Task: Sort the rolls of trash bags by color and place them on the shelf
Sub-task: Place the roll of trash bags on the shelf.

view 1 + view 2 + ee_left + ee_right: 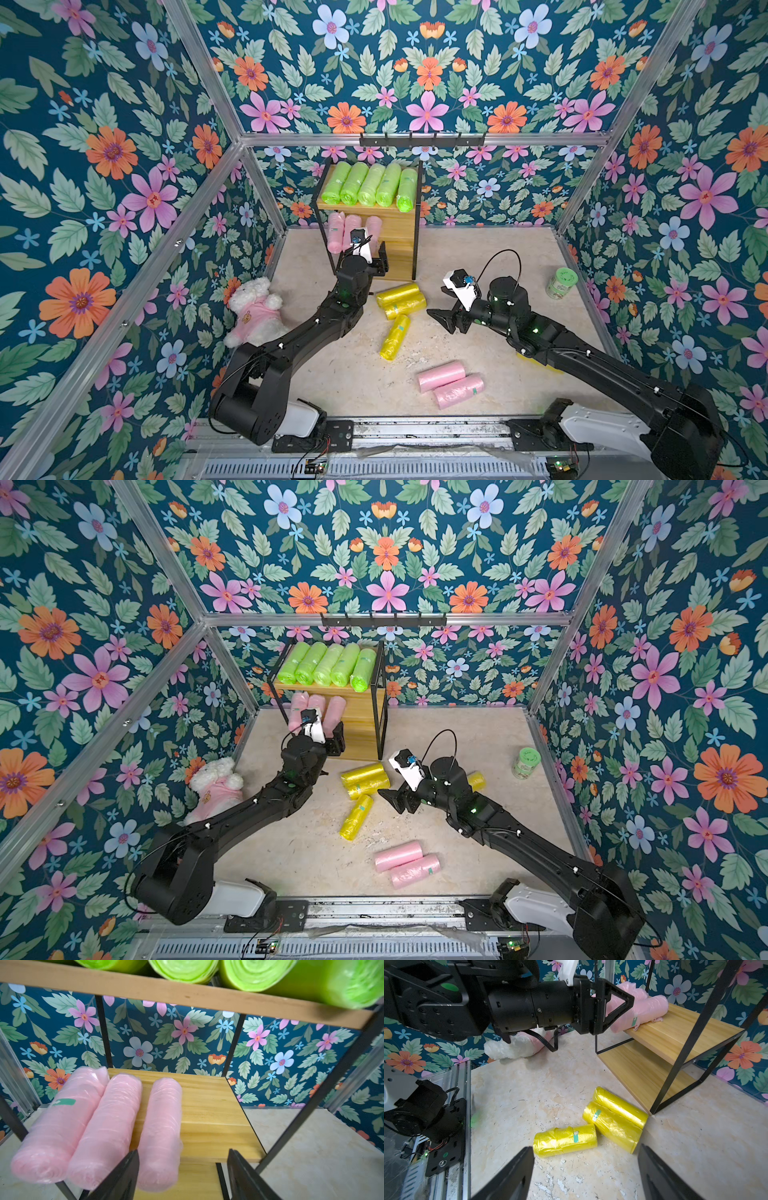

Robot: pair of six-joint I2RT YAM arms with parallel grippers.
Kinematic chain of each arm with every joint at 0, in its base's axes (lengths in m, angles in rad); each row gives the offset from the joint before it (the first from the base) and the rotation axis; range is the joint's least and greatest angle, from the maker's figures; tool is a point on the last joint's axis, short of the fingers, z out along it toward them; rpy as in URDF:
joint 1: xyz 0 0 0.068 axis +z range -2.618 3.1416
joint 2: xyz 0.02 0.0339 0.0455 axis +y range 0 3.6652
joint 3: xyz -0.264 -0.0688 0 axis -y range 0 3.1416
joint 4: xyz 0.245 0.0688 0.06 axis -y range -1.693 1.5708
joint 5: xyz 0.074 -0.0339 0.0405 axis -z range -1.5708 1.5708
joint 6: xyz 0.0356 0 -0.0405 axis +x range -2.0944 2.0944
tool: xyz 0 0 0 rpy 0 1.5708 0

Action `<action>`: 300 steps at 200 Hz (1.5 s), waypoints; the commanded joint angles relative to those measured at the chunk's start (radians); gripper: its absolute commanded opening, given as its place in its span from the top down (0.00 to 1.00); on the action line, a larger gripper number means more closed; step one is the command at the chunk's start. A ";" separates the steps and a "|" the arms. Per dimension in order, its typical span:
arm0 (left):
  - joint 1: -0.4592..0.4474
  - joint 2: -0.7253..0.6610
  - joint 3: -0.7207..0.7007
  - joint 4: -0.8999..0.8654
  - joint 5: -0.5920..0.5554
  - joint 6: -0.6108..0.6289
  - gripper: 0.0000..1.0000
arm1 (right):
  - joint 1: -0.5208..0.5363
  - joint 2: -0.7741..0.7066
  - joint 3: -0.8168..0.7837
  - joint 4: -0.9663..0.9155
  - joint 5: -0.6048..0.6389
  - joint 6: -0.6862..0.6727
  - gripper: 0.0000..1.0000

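The shelf (399, 228) stands at the back, with several lime green rolls (368, 185) on its top board. Three pale pink rolls (99, 1126) lie side by side on the middle board (207, 1109). My left gripper (182, 1153) is open at that board's front edge; the nearest pink roll (160, 1136) rests on the wood between the fingers, close to one and far from the other. My right gripper (586, 1159) is open and empty above the floor, just short of three yellow rolls (564, 1142). Two pink rolls (451, 382) lie on the floor near the front.
A white plush toy in pink (253, 307) lies by the left wall. A green-lidded jar (561, 282) stands at the right. A black hook rail (422, 141) hangs above the shelf. Another yellow roll (476, 780) shows behind my right arm.
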 commanded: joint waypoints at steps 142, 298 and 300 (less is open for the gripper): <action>0.124 0.084 0.112 -0.166 0.244 -0.104 0.83 | 0.000 0.020 -0.009 0.035 0.009 0.064 0.19; 0.137 -0.219 -0.002 -0.526 0.449 -0.170 0.50 | 0.186 0.072 0.061 -0.357 0.214 -0.025 0.21; 0.139 -0.224 -0.003 -0.535 0.451 -0.169 0.49 | 0.195 0.078 0.066 -0.370 0.217 -0.036 0.21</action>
